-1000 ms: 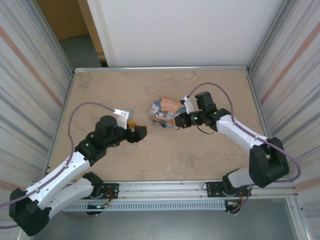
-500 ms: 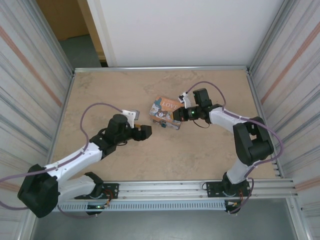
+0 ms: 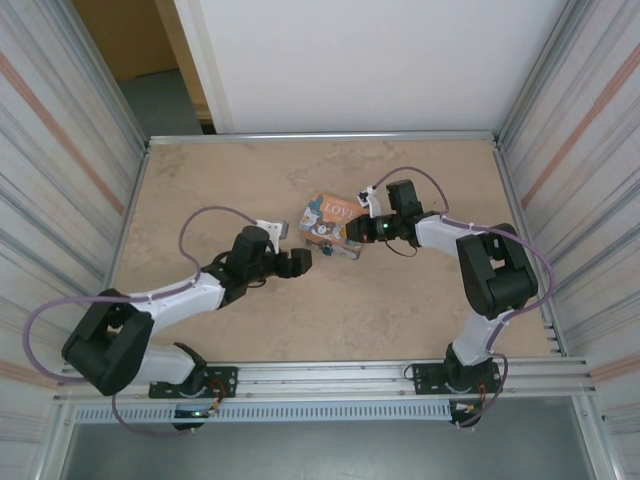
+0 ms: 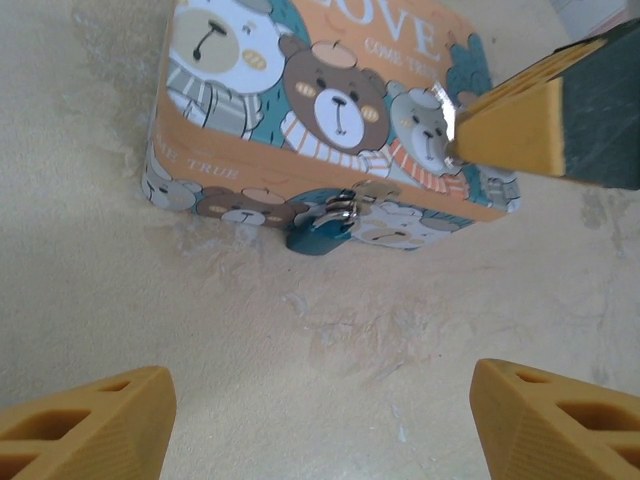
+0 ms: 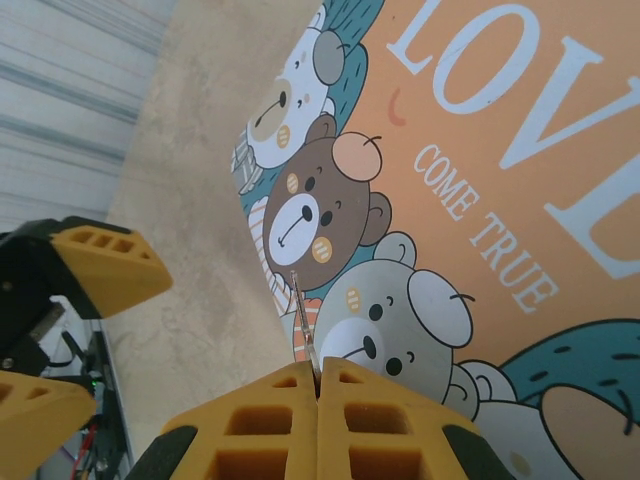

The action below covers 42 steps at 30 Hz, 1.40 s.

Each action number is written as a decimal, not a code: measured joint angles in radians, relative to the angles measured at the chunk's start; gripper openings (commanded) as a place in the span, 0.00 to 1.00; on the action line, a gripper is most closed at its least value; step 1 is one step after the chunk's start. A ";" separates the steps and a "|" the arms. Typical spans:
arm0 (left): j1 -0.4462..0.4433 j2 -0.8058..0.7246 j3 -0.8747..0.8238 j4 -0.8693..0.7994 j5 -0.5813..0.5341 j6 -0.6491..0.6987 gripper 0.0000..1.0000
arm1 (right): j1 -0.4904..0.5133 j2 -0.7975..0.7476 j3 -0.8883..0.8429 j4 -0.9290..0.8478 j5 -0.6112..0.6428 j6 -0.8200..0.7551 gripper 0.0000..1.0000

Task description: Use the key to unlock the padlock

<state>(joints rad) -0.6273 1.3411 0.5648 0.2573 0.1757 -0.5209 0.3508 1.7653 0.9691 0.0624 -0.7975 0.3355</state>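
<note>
Stretched low, the left claw [image 4: 320, 420] gapes at the padlock [image 4: 320, 235] (right claw [image 5: 317, 385] clamps the key [image 5: 303, 325] above the tin [image 4: 300, 100]).

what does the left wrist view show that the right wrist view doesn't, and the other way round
Left wrist: the dark teal padlock hanging from the clasp on the tin's front wall, with the open left jaws low at either side.
Right wrist: the thin blade of the key pinched in the shut right jaws, above the lid.
Both: the bear-print tin with its LOVE lettering, and the beige tabletop.
</note>
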 measured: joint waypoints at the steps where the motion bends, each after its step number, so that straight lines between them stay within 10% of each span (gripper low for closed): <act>1: 0.000 0.013 0.001 0.009 0.005 0.000 0.76 | 0.000 0.000 -0.003 0.007 -0.003 0.000 0.00; 42: -0.034 0.505 0.186 0.326 0.048 -0.026 0.47 | -0.005 0.006 -0.041 0.095 -0.042 0.000 0.00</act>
<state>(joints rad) -0.6617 1.8458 0.7506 0.5831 0.2237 -0.5465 0.3462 1.7718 0.9283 0.1570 -0.8394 0.3359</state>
